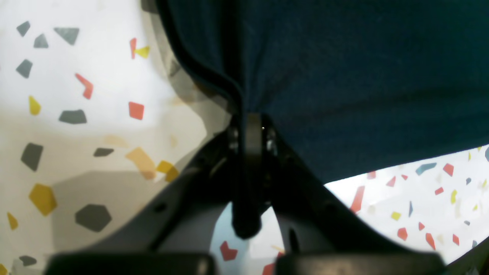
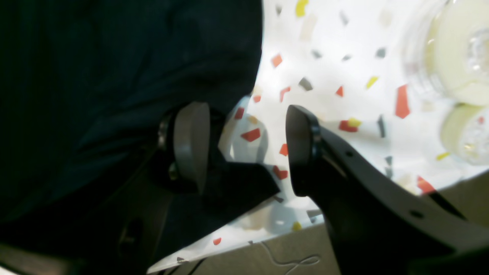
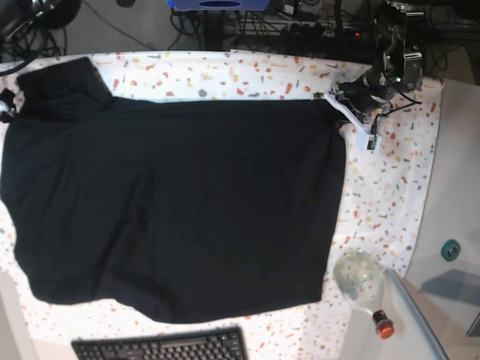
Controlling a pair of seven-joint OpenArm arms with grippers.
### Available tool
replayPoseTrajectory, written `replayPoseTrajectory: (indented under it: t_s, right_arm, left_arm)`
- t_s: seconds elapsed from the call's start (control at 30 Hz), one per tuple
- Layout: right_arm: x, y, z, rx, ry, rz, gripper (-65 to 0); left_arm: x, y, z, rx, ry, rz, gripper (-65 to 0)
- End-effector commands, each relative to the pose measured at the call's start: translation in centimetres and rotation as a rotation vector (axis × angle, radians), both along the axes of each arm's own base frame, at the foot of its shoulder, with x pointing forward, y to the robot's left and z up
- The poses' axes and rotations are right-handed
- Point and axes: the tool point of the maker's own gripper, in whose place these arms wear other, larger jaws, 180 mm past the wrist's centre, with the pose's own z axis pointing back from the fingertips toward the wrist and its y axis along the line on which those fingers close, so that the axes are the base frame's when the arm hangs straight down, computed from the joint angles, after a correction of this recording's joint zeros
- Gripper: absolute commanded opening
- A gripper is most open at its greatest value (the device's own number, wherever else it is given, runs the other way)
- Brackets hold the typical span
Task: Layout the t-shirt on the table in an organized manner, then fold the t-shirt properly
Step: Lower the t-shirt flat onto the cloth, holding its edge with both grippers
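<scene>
T-shirt (image 3: 180, 202): black cloth, matt, soft, fine knit weave visible in left wrist view, slight ripples. Table (image 3: 390, 187): covered in white cloth, smooth, matt, printed with red, yellow, grey flecks. Left tool (image 1: 250, 126): black plastic, matt, smooth; small bright metal screws by the pads. Right tool (image 2: 244, 147): black plastic arms, matt; one pad (image 2: 191, 145) grey, smooth, dull sheen. Bottle (image 3: 361, 281) at near right: clear glass or plastic, glossy, red cap. Keyboard (image 3: 161, 347) at near edge: black plastic, matt keys. Grey surface (image 3: 457, 187) right of table: plain, smooth, slight sheen.
</scene>
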Motion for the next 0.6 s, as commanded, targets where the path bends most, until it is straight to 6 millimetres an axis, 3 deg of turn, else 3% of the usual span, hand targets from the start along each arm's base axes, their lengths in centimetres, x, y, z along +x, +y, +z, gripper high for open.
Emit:
replayPoseTrajectory:
  t_s: [0.0,0.33,0.47,0.57]
  right_arm:
    - [0.5,-0.8,0.8,-0.025,-0.033,0.009,-34.2]
    - [-0.7,1.2,-0.8,-0.004,0.004,0.058,-34.2]
    - [-1.1,1.4,-0.8,-0.006,0.004,0.054,-34.4]
    - [-1.7,1.5,0.8,-0.070,-0.009,0.077,-34.4]
  left_arm:
    - [0.5,0.5,0.6,0.011,-0.022,-0.002,-65.0]
    - [0.7,0.5,0.7,0.010,-0.027,-0.001,-65.0]
    - [0.8,0.5,0.8,0.010,-0.028,-0.001,-65.0]
    - [0.8,0.6,0.8,0.012,-0.029,-0.001,-65.0]
